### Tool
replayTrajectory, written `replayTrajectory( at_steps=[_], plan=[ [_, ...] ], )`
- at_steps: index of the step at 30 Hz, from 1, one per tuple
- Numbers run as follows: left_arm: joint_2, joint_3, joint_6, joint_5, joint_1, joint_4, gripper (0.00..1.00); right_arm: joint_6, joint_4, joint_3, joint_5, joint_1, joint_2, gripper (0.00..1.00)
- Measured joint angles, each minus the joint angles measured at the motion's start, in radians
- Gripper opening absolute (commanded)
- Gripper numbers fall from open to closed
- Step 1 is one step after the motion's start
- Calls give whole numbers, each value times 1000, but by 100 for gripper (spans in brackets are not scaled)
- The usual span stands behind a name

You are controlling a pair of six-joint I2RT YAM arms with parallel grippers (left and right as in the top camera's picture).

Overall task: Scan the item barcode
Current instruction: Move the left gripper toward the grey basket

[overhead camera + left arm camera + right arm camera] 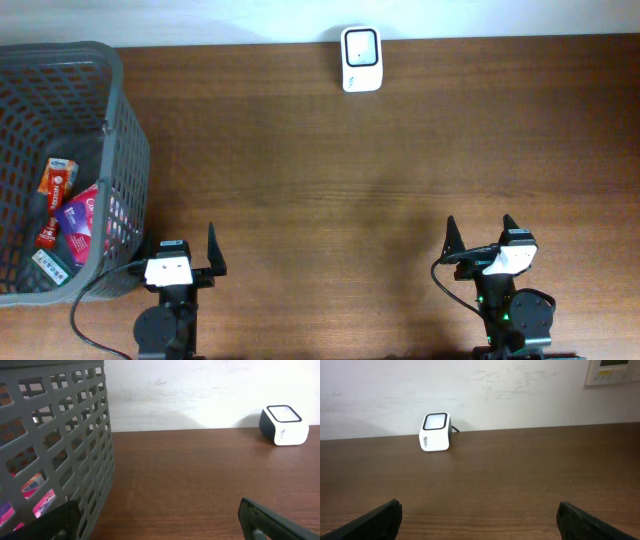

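Note:
A white barcode scanner [360,59] stands at the table's far edge, near the middle; it also shows far right in the left wrist view [283,425] and left of centre in the right wrist view [436,432]. The items lie in a grey mesh basket [125,130] at the left: an orange-red packet [57,180], a purple packet [80,215] and others. My left gripper [182,245] is open and holds nothing, at the near edge beside the basket's corner [75,435]. My right gripper [479,225] is open over bare wood at the near right.
Bare brown wood lies between both grippers and the scanner. The basket wall stands close against the left gripper's left finger [55,520]. A white wall runs behind the table, with a control panel [612,371] on it at the upper right.

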Motion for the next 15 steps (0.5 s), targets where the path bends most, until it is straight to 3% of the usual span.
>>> replayTrajectory(
  at_steps=[8, 10, 13, 15],
  plan=[
    [1, -2, -1, 35, 0, 55, 99, 0, 0, 0, 0, 0, 0, 99],
    [1, -3, -4, 165, 2, 79, 99, 1, 0, 0, 0, 0, 0, 99],
    [2, -3, -7, 493, 4, 348, 99, 0, 0, 0, 4, 0, 0, 99],
    [1, 25, -7, 593, 3, 379, 99, 0, 0, 0, 8, 0, 0, 98]
  ],
)
